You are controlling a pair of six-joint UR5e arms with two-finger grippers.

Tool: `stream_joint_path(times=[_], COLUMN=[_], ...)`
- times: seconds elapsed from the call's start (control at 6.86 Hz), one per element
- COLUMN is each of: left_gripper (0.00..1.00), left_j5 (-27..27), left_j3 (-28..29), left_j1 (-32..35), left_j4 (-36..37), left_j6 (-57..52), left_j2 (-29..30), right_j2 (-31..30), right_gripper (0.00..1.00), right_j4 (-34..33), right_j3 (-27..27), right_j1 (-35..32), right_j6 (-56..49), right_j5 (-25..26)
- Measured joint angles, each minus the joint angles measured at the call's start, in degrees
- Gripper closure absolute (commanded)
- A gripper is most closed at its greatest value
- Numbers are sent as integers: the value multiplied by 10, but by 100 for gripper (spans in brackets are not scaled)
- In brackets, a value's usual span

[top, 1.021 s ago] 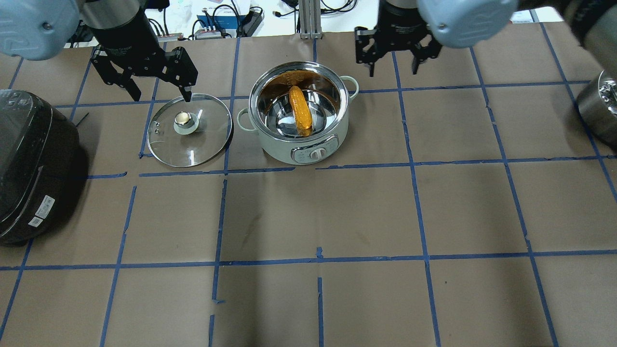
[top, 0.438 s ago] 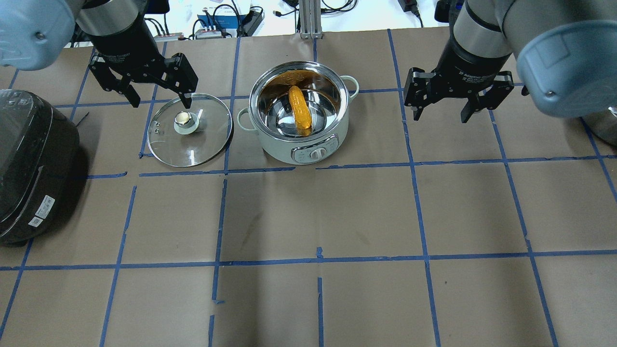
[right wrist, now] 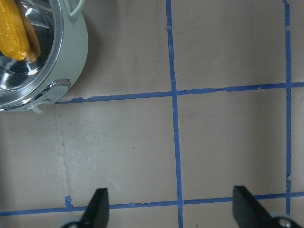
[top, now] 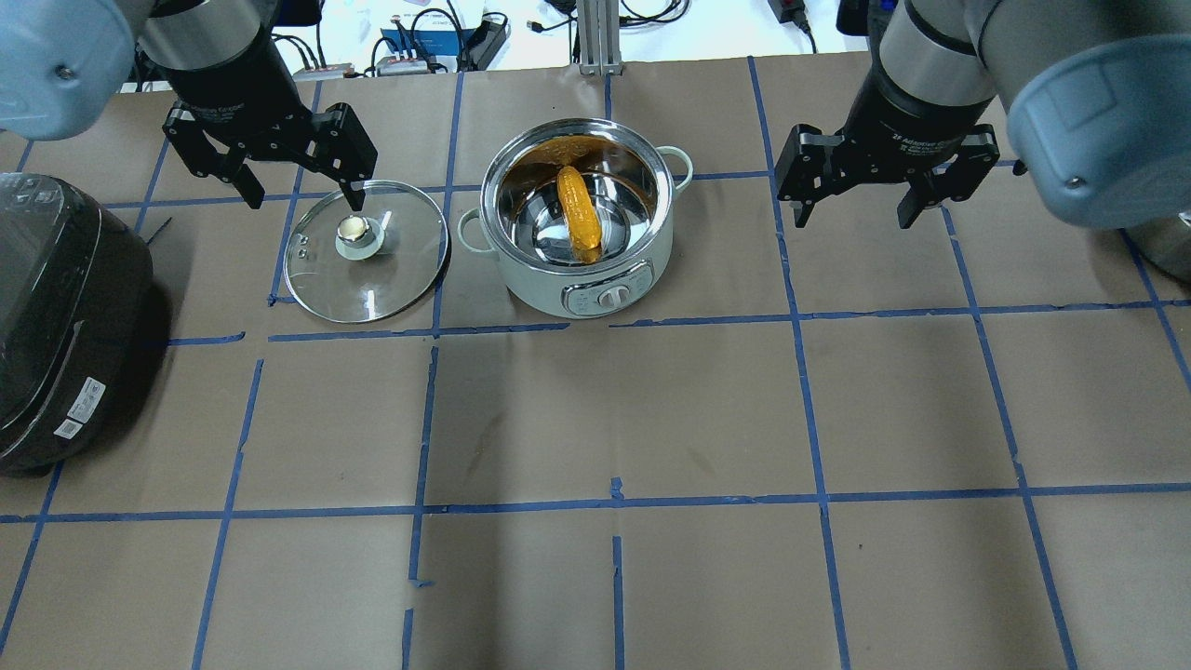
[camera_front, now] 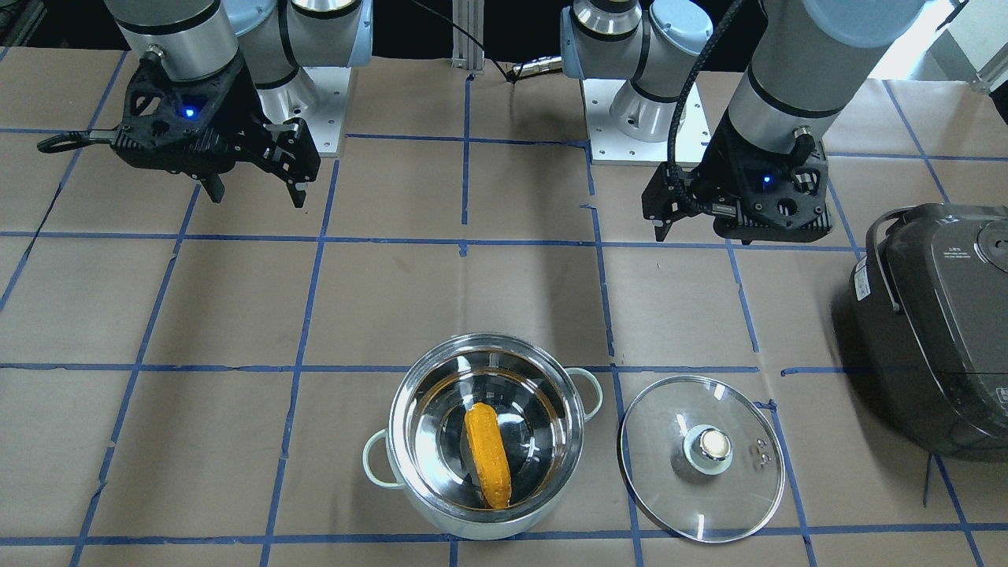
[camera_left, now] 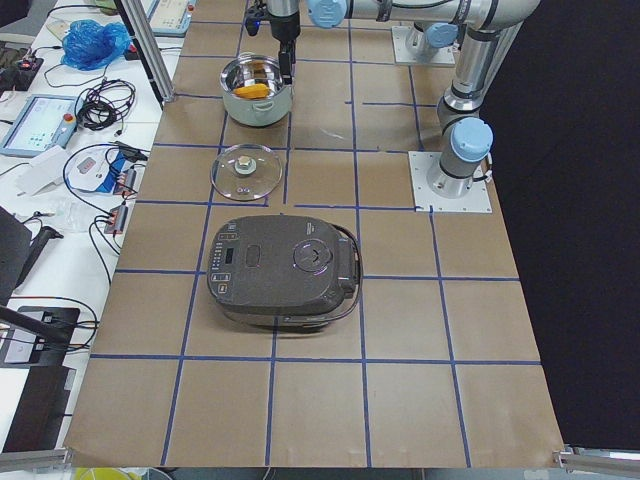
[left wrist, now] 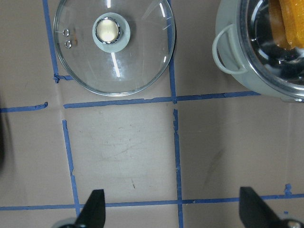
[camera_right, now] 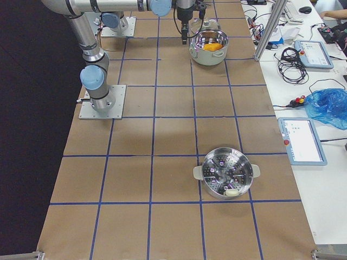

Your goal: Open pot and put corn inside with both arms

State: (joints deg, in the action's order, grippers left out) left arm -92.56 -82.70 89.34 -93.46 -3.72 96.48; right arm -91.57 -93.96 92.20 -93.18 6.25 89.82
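Note:
The steel pot point(top: 540, 287) stands open at the far middle of the table, with the yellow-orange corn point(top: 579, 214) lying inside it. Its glass lid point(top: 395, 279) lies flat on the table to the pot's left, knob up. My left gripper point(top: 305, 191) is open and empty, hovering above bare table on my side of the lid. My right gripper point(top: 853, 212) is open and empty, above bare table to the right of the pot. The left wrist view shows the lid point(left wrist: 137, 66) and the pot's edge point(left wrist: 232, 57). The right wrist view shows the pot point(right wrist: 71, 52) with the corn point(right wrist: 14, 33).
A dark rice cooker point(top: 56, 316) sits at the table's left edge, near the lid. A steel steamer pot point(camera_right: 225, 173) stands far off on the right side. Blue tape lines grid the brown paper table point(top: 651, 419).
My right gripper has swung from just behind the pot to the right and toward the robot, staying open. My left gripper has drifted slightly left and back.

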Motion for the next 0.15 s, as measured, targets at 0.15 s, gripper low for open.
stream_joint_path(times=[0.15], left_gripper=[0], left_j5=[0], left_j3=[0], left_j1=[-1], left_j4=[0], left_j6=[-1], left_j2=[0], right_j2=[0], right_gripper=[0], right_j4=[0], right_j3=[-1], right_j1=[0], right_j6=[-3], right_j5=[0])
